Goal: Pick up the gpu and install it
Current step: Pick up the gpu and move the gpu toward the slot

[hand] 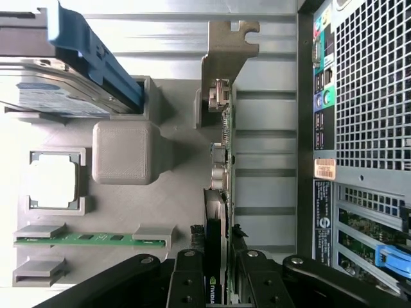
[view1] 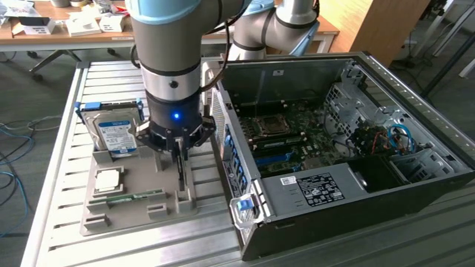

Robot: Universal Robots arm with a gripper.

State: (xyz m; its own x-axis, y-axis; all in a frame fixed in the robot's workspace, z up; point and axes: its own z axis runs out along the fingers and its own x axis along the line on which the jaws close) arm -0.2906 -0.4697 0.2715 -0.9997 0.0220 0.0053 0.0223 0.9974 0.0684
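Note:
The gpu [view1: 180, 169], a thin dark card with a silvery end bracket [hand: 228, 48], hangs on edge from my gripper, lifted out of its slot in the grey fixture tray [view1: 130, 218]. In the wrist view the gpu [hand: 221, 151] runs edge-on straight out from the fingers. My gripper [view1: 179, 149] points down over it, just to the exterior view's left of the open computer case [view1: 334, 139]. The gripper [hand: 217, 283] has its black fingers [hand: 186, 282] pressed against both faces of the card at the end away from the bracket. The card's lower edge is clear of the tray [hand: 173, 199].
On the tray stand a silver hard drive [view1: 115, 133] with a blue-white label in a blue caddy, a square CPU [view1: 108, 179] and a green memory stick [view1: 133, 196]. The case's rear panel [hand: 359, 128] with its slot covers lies close beside the card. A slatted metal table [view1: 59, 167] carries everything.

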